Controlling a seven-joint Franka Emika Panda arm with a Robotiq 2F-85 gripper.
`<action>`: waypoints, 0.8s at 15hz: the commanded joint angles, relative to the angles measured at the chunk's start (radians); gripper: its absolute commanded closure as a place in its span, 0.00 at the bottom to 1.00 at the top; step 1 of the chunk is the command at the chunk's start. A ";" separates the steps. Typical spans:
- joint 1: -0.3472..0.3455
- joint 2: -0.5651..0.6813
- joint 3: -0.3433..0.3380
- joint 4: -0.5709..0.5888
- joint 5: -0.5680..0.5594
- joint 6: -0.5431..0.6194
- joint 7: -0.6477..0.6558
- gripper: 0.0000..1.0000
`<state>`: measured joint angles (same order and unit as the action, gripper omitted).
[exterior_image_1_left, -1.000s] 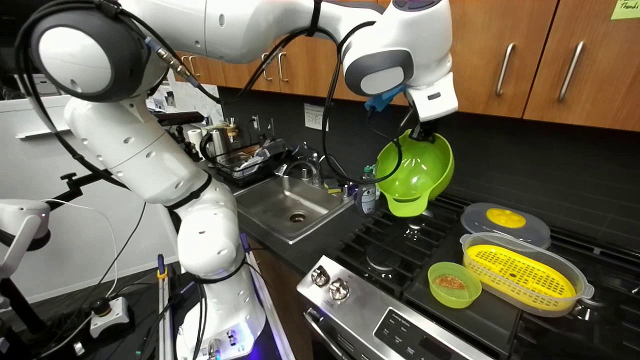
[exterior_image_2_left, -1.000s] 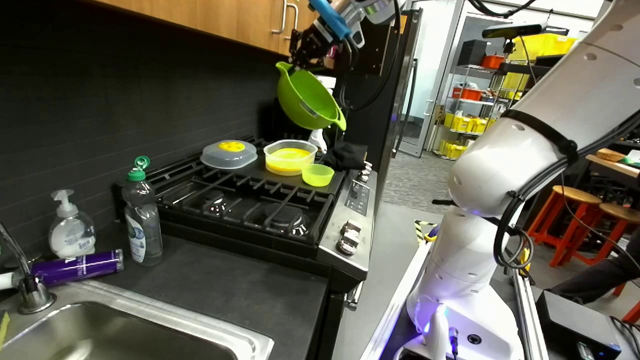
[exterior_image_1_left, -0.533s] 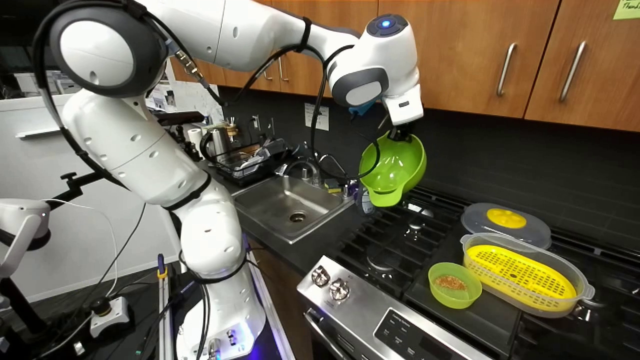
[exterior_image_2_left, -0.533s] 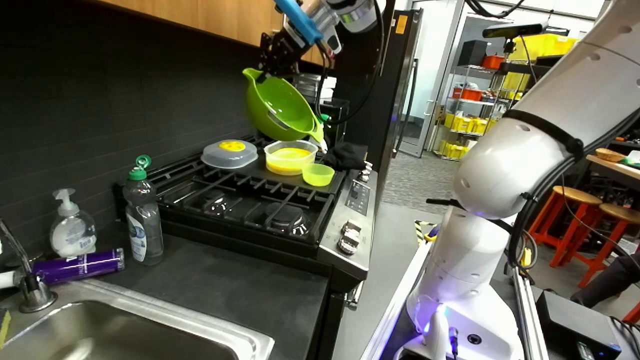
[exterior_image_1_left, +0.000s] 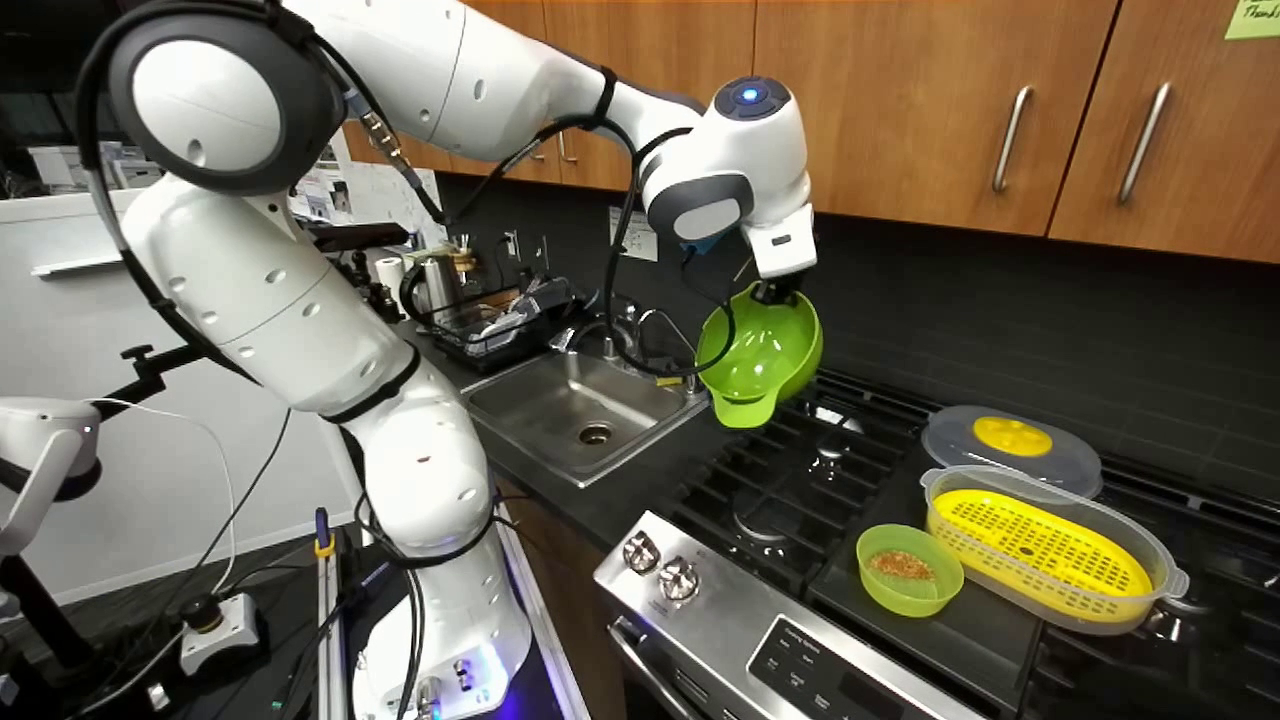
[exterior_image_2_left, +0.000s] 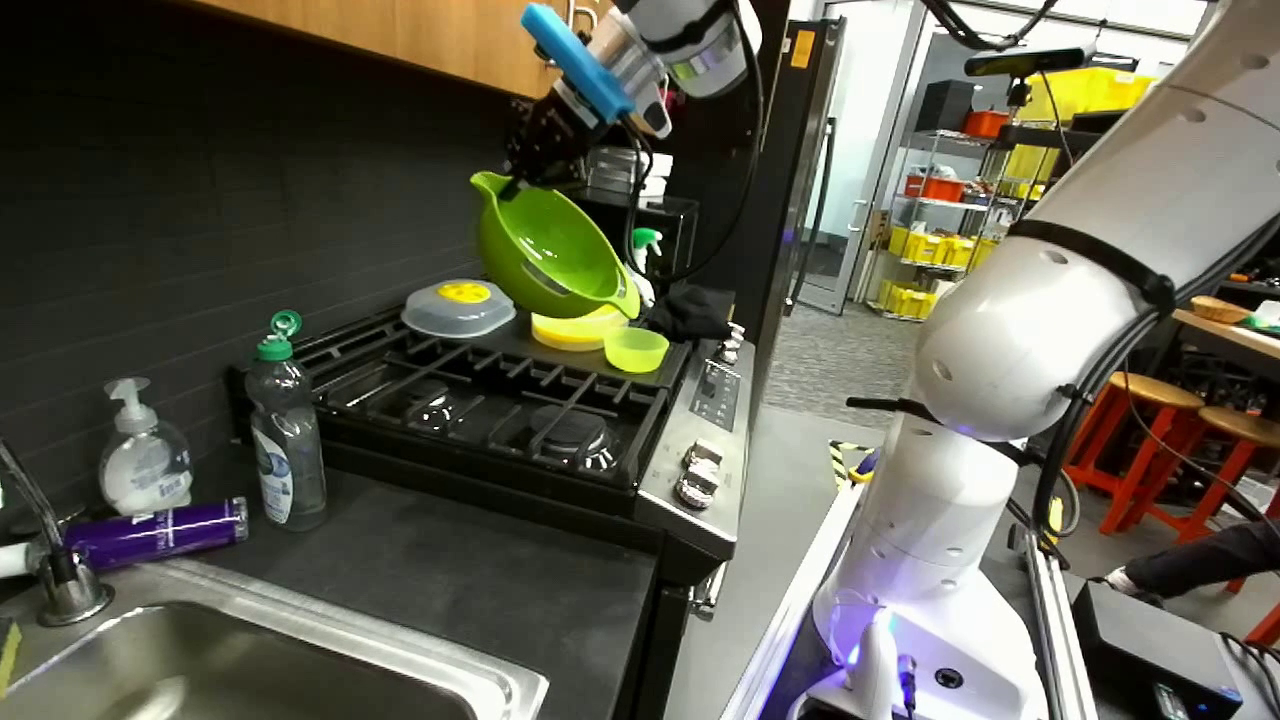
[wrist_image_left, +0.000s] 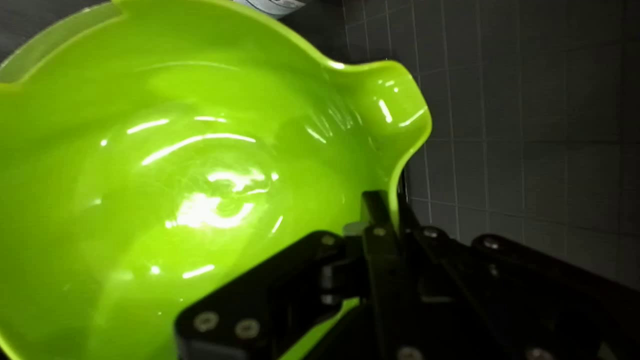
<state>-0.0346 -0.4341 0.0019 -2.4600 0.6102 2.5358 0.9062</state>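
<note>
Above the black gas stove (exterior_image_2_left: 500, 408), the black claw (wrist_image_left: 391, 206) pinches a round green plastic bowl (exterior_image_2_left: 557, 243). Its thin rim (wrist_image_left: 394, 212) probably eases gripping.

glossy lime-green round plastic bowl (exterior_image_1_left: 768, 355), white glints | black jointed metal end effector (wrist_image_left: 387, 207), pale bolt heads | small translucent yellow-green round plastic cup (exterior_image_1_left: 906, 602) with orange-brown grains (exterior_image_1_left: 902, 565) | yellow oval plastic tray (exterior_image_1_left: 1060, 560), rows of darker holes | smoky-grey oval plastic lid (exterior_image_1_left: 1010, 462), yellow centre | dark-grey tiled wall (wrist_image_left: 500, 150), pale grid lines | orange-brown grained wooden cabinet doors (exterior_image_1_left: 930, 120)
</note>
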 joint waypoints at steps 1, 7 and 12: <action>0.040 0.001 0.037 -0.013 0.041 0.058 -0.002 0.99; 0.067 -0.051 0.078 -0.153 0.031 0.159 -0.017 0.99; 0.053 -0.141 0.107 -0.374 0.017 0.308 0.003 0.99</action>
<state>0.0244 -0.4767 0.0804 -2.7013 0.6212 2.7570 0.8926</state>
